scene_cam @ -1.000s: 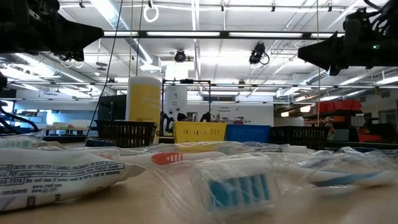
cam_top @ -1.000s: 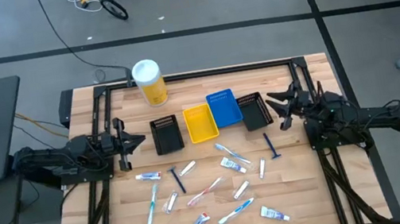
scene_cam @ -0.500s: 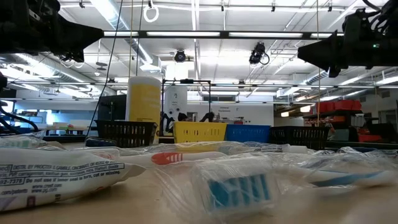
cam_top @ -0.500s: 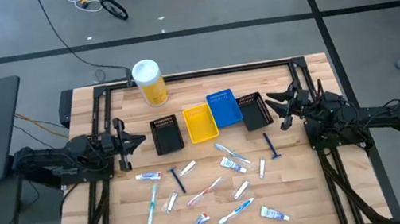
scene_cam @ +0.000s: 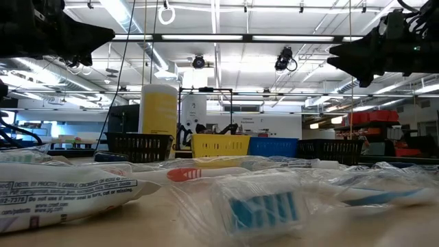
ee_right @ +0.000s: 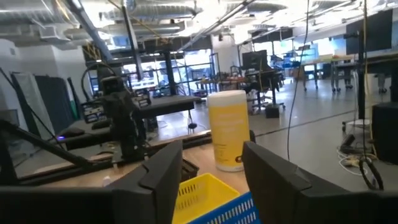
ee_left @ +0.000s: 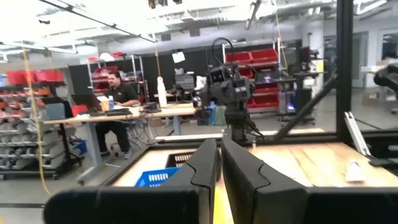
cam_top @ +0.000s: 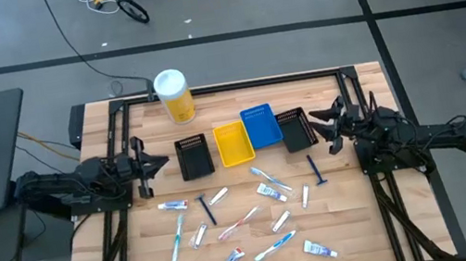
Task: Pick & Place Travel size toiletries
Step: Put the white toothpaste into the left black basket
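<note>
While none of them is gripped, the travel size toiletries (cam_top: 242, 218) lie scattered over the lower middle of the high view, on the bare wood of the table (cam_top: 350, 215): small white tubes, thin teal, blue and pink toothbrushes and a dark-handled razor (cam_top: 316, 172) towards the right of the spread. In the low view the same items fill the foreground, a printed white tube (scene_cam: 62, 195) at lower left.

Just above the spread, at mid frame in the high view, stands a row of four bins: a black bin (cam_top: 193, 156), a yellow bin (cam_top: 232, 143), a blue bin (cam_top: 260, 126) and a second black bin (cam_top: 296, 129). A yellow canister with a white lid (cam_top: 174, 96) stands in the upper part of the table, left of centre.

At the left edge of the table, the left gripper (cam_top: 147, 165) hovers with its fingers nearly together and nothing between them. At the right edge, beside the second black bin, the right gripper (cam_top: 322, 128) hovers with its fingers partly open and holding nothing.

Beyond the table, the left wrist view shows a person (ee_left: 117, 102) seated at a desk.
</note>
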Tool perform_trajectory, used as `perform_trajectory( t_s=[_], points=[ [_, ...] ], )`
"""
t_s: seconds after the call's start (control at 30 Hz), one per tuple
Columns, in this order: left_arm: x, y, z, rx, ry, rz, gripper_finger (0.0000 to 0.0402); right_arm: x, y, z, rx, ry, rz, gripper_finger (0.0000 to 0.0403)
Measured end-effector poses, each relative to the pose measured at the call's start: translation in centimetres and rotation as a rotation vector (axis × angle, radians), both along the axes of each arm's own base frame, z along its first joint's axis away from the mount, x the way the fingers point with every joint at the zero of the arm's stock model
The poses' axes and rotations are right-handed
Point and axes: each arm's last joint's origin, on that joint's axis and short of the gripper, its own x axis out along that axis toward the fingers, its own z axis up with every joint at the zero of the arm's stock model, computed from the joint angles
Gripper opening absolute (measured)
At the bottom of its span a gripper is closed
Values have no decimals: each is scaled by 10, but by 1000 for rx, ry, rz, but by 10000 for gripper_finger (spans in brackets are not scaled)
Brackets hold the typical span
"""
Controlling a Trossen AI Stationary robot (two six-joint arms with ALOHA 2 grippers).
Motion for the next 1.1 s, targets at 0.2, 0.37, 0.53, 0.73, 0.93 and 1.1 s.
perform_trajectory(
  t_s=[0.2, 0.37, 0.53, 0.73, 0.93, 1.1],
  points=[
    [-2, 0, 6, -57, -70, -9, 32, 1, 0, 5, -27, -48, -3, 204],
    [-4, 1, 12, -45, -133, 14, 32, 1, 0, 14, -47, -139, -5, 204],
    [-7, 0, 24, -55, -188, -41, 32, 3, -1, 17, -52, -175, -4, 204],
    [-12, 1, 55, -130, -66, -37, 55, 10, -2, 14, -47, -152, -6, 204],
    [-8, 1, 87, -157, 144, -20, 110, 16, -3, 13, -45, -146, -5, 204],
    [8, 0, 100, -143, 396, 26, 146, 21, -4, 9, -39, -114, -5, 204]
  ],
)
